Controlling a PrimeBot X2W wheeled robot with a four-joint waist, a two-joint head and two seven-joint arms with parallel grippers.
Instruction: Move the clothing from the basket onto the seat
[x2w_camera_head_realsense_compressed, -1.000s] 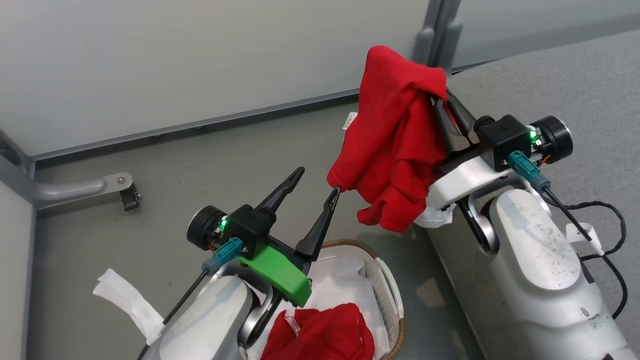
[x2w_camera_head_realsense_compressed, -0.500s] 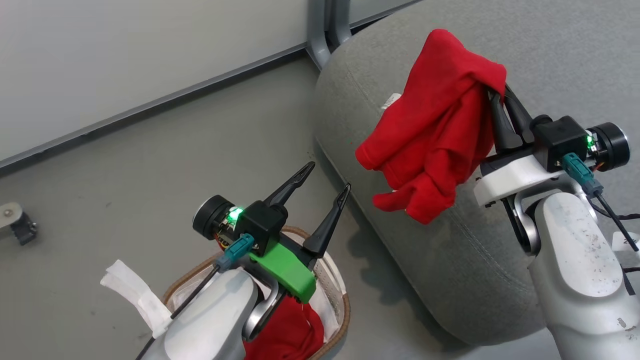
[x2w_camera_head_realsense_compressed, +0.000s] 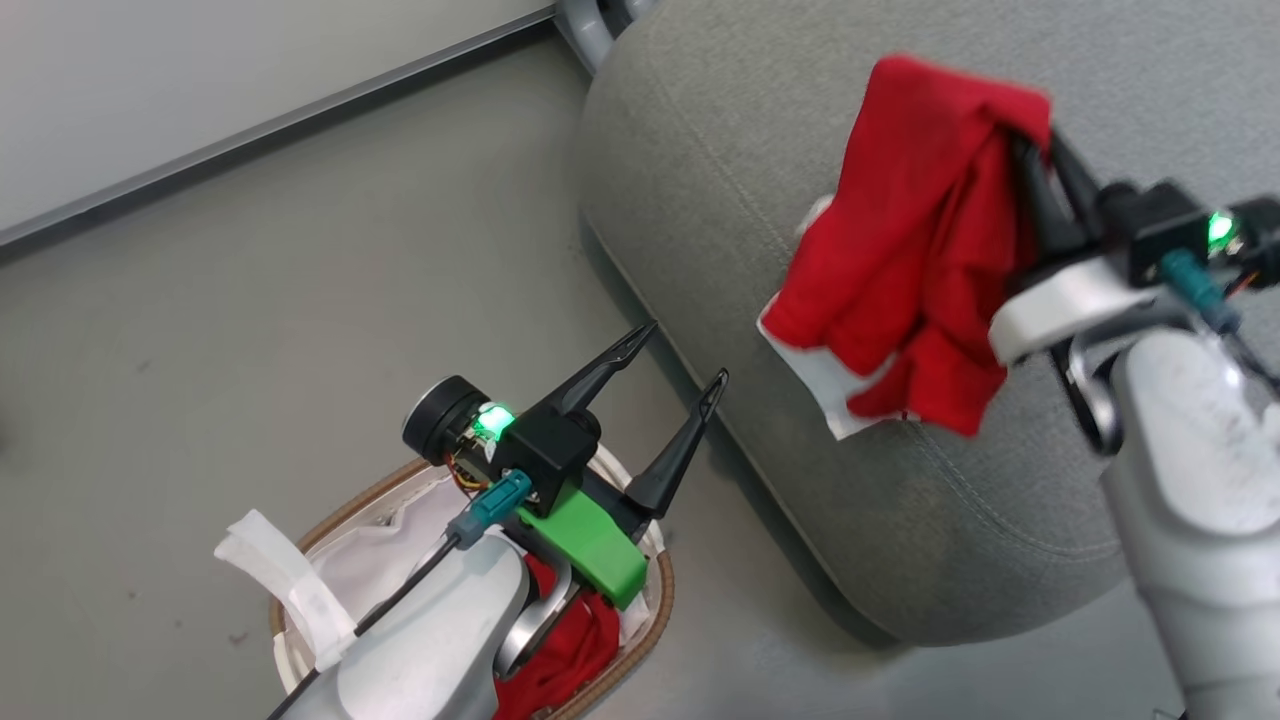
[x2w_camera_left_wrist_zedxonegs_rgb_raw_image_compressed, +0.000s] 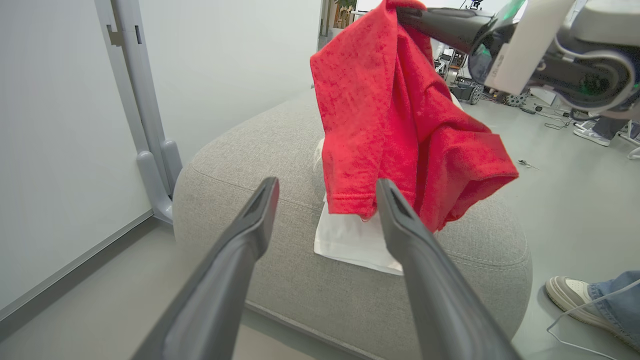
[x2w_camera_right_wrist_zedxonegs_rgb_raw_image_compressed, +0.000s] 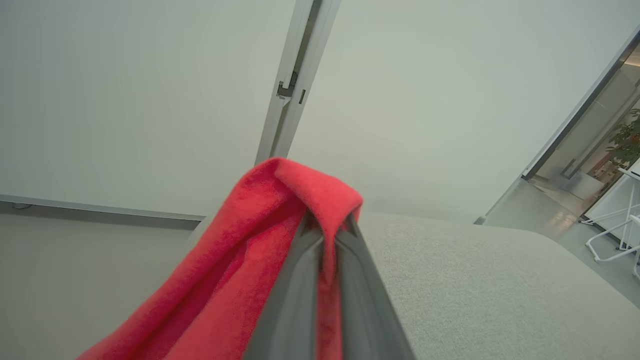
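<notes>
Carry step: right tool (x2w_camera_head_realsense_compressed: 1035, 150) clamped on red garment (x2w_camera_head_realsense_compressed: 920, 230), which hangs over the seat (x2w_camera_head_realsense_compressed: 720, 180), not yet laid down. Left tool (x2w_camera_head_realsense_compressed: 685, 353) spread wide, empty, beside the seat. Second garment (x2w_camera_head_realsense_compressed: 560, 650) lies in basket (x2w_camera_head_realsense_compressed: 330, 505). Next: lower, release, fetch other.

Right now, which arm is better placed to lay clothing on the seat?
Right: the right gripper is shut on a red garment hanging over the seat; the left gripper is open and empty.
</notes>
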